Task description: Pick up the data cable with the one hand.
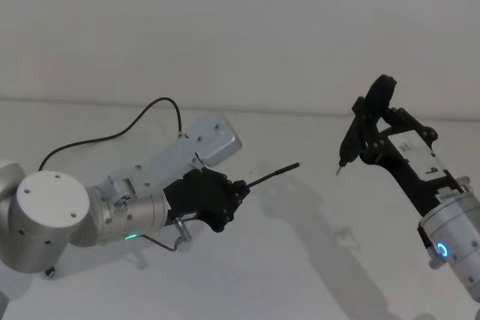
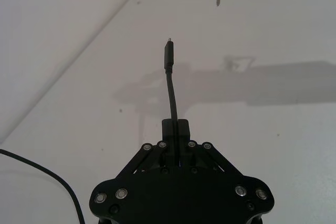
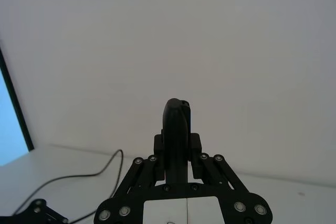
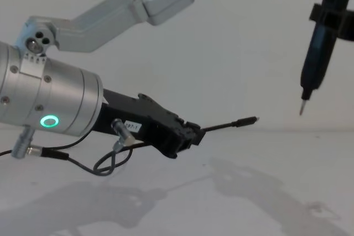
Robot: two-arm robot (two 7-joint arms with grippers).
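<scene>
Left gripper (image 1: pixel 240 187) clamped tight on the cable (image 1: pixel 274 173) above a white table (image 1: pixel 315 260), white wall (image 1: pixel 225 28) behind; right gripper (image 1: pixel 369 134) grips a screwdriver (image 1: pixel 348 145)

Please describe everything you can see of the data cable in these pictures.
The data cable is a thin black cord ending in a slim plug with a tiny metal tip. The left gripper is shut on it; a short stretch juts forward from its grip, nearly straight, in the air above the white table. Nothing else touches the plug.
</scene>
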